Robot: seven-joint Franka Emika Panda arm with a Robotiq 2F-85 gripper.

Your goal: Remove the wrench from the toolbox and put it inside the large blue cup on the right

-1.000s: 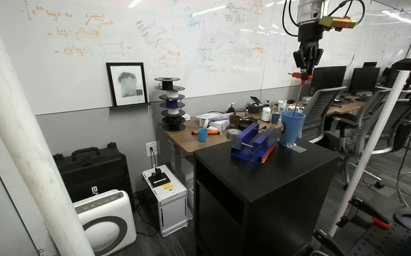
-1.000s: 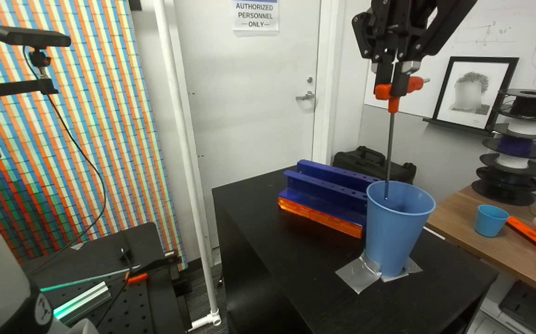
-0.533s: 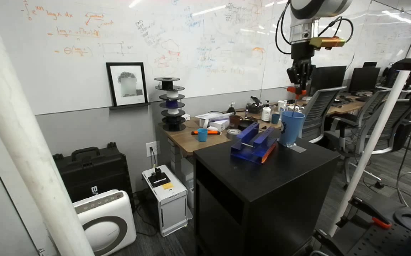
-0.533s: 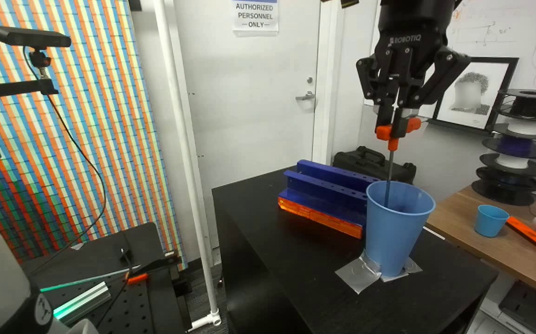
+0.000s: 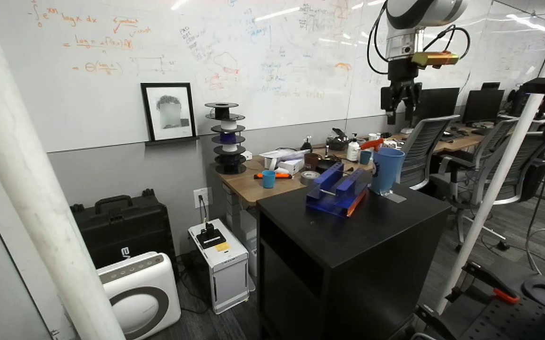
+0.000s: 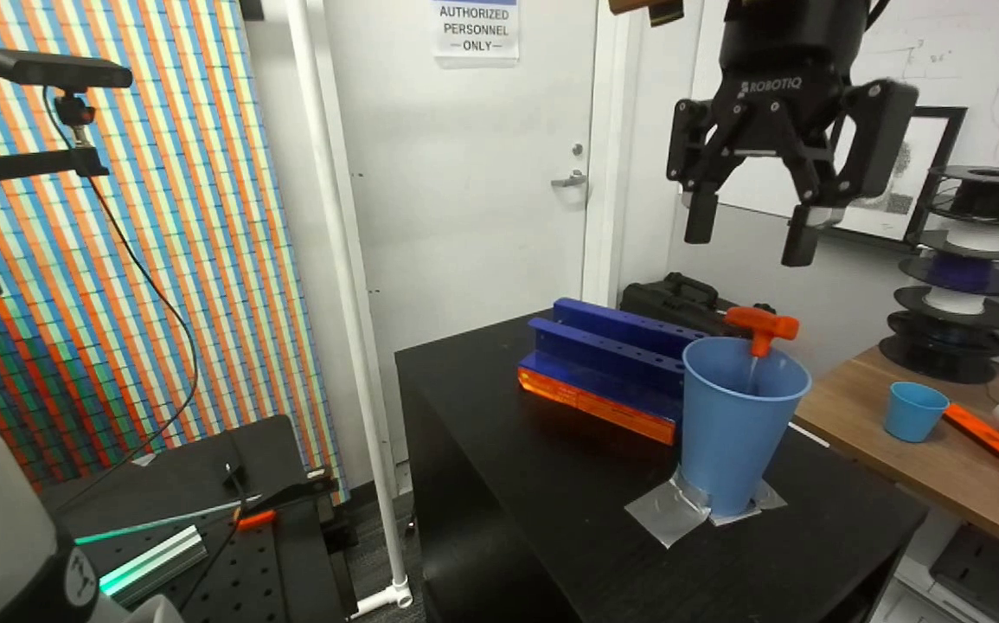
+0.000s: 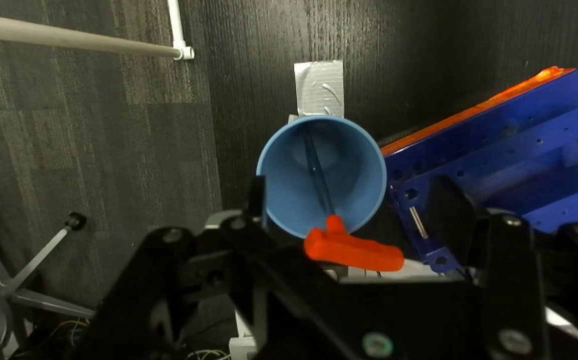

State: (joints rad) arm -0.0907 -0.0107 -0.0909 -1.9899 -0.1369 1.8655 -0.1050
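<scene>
The wrench, a T-handled tool with an orange handle (image 6: pixel 760 327) and thin shaft, leans in the large blue cup (image 6: pixel 737 441). Its shaft (image 7: pixel 317 172) runs down inside the cup; the handle sticks out over the rim. My gripper (image 6: pixel 750 240) hangs above the cup, its fingers spread wide, nothing held between them. In the wrist view the orange handle (image 7: pixel 354 250) shows below the gripper (image 7: pixel 354 207), apart from both fingers. Beside the cup sits the dark blue toolbox (image 6: pixel 603 372) with an orange strip along one side.
Silver tape (image 6: pixel 668 510) fixes the cup's base to the black cabinet top (image 6: pixel 551 502). Behind, a wooden desk (image 5: pixel 248 182) carries a small blue cup (image 5: pixel 268 179), bottles and clutter. A white pole (image 5: pixel 489 189) and office chairs (image 5: pixel 418 156) stand to the side.
My gripper came down over the cup with the wrench, then opened and let go. The wrench dropped deeper and tipped over against the rim. Cup and toolbox stayed put.
</scene>
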